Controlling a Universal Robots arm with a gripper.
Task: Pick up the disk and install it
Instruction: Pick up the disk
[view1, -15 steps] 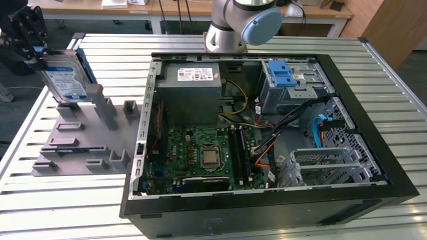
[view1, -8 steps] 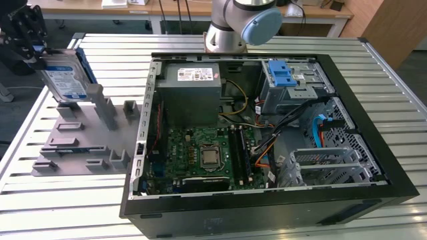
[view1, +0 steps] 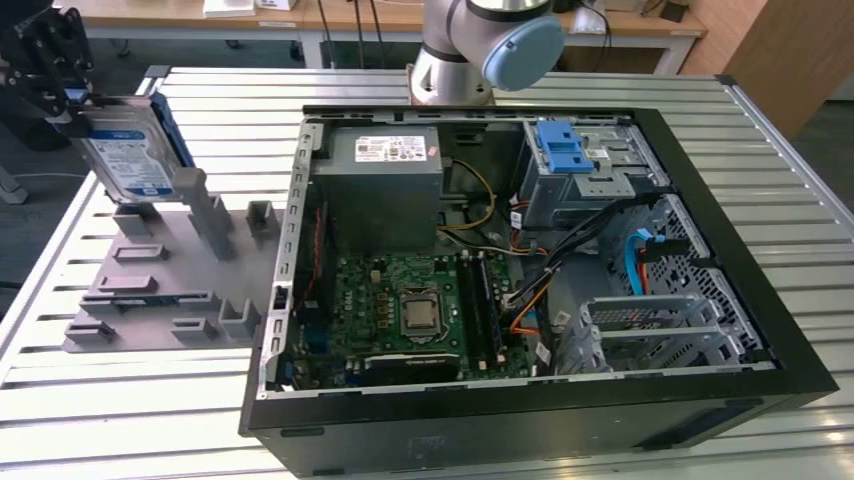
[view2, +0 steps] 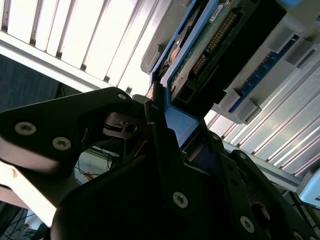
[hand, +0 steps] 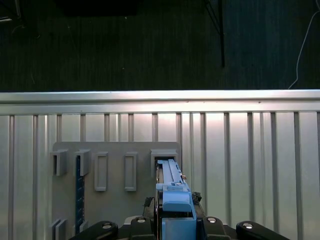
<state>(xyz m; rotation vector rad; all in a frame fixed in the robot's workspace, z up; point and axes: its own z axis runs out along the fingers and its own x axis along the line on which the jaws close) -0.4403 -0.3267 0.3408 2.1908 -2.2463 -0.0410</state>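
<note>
The disk (view1: 127, 152) is a silver-grey drive with a white-and-blue label and a blue frame. It stands tilted on edge at the exterior view's far left, its lower end at the slots of a grey holder plate (view1: 160, 290). My gripper (view1: 67, 100) is shut on the disk's upper end. In the first wrist view the disk (hand: 170, 185) appears edge-on, running from my gripper (hand: 172, 222) to a slot in the plate (hand: 75, 150). In the second wrist view my black fingers (view2: 160, 130) clamp the blue frame, and the disk's (view2: 210, 45) circuit-board side faces the camera.
An open black computer case (view1: 747, 250) lies on the slatted metal table (view1: 120, 420), to the exterior view's right of the plate. Inside are a motherboard (view1: 414, 305), a grey power supply (view1: 380, 190) and a drive bay with a blue latch (view1: 566, 148). The arm's base (view1: 474, 50) stands behind the case.
</note>
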